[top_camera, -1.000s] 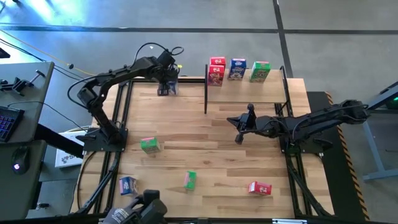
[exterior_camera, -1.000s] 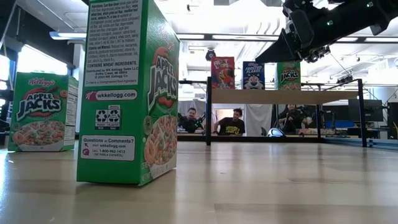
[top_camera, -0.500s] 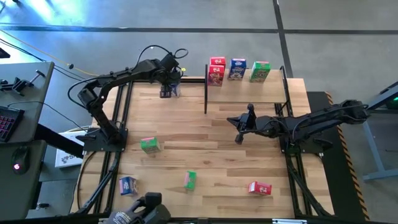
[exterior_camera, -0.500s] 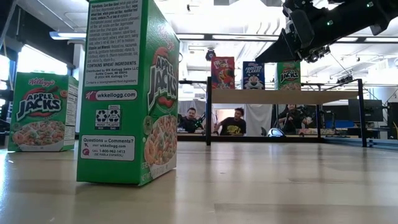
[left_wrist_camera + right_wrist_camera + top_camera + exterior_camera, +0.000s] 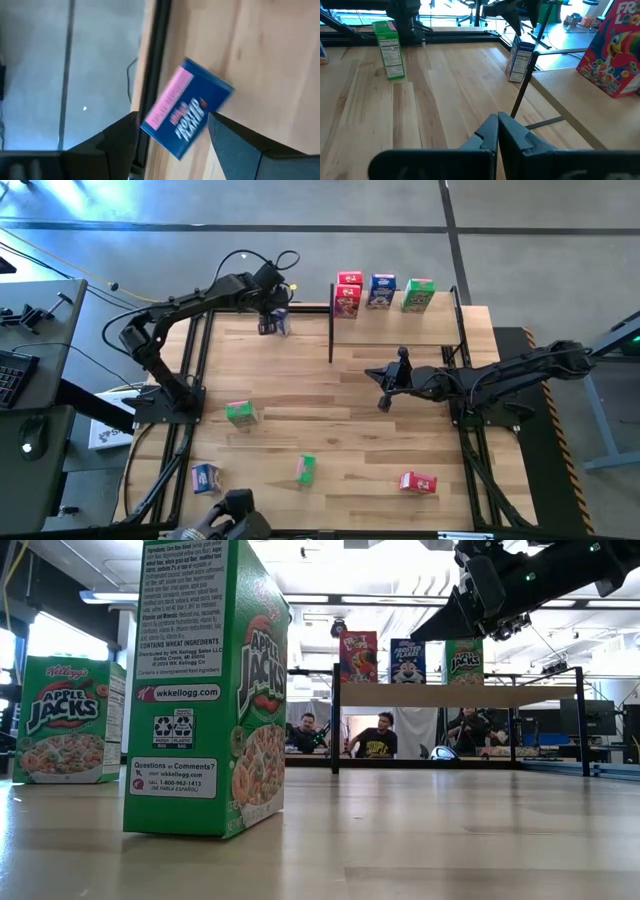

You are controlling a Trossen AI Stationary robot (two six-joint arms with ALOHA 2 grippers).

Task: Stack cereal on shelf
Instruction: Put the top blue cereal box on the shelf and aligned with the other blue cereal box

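We saw the counter [image 5: 340, 395] first, with the shelf [image 5: 395, 320] along its far edge. Four boxes stood on the shelf: two red boxes [image 5: 348, 294], one behind the other, a blue box [image 5: 381, 291] and a green box [image 5: 418, 295]. The left arm reached to the far edge just beside the shelf's left post, and its pincer [image 5: 172, 132] was partly open above another blue box [image 5: 186, 115], which stood on the counter. The right arm waited over the middle of the counter, its pincer [image 5: 498, 131] pressed together on nothing. Four boxes lay loose on the near half: a green one [image 5: 240, 413], a second green one [image 5: 306, 469], a red one [image 5: 418, 482] and a blue one [image 5: 206, 477]. We judged the task nearly half done: four shelved, none in hand, five to fetch. We could find only nine boxes.
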